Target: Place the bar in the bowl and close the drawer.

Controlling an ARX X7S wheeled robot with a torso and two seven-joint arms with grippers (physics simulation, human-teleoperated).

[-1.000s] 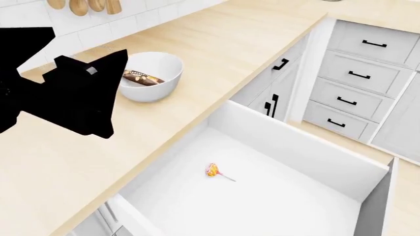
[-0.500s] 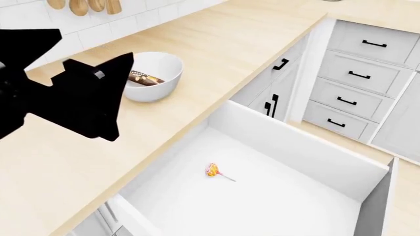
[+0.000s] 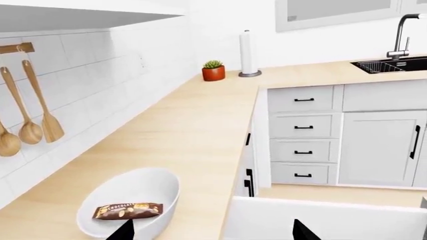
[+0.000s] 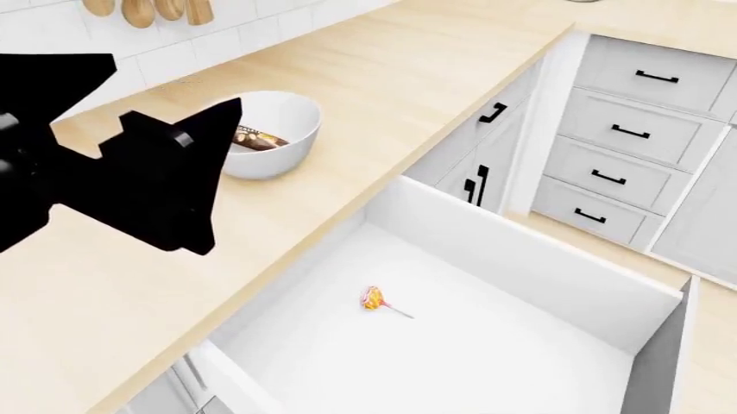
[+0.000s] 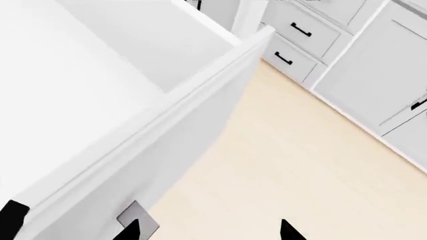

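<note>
Left wrist view: the bar lies inside the bowl on the wooden counter, near the tiled wall. The left gripper has its jaws apart, empty.

Head view: the drawer stands pulled out wide, with a lollipop alone on its white floor.

Right wrist view: the right gripper hangs beside the drawer front, over bare floor; fingertips apart.

White tiled wall backs the pale wood counter. Grey stacked drawers stand over light wooden floor. A black sink sits beyond.
</note>
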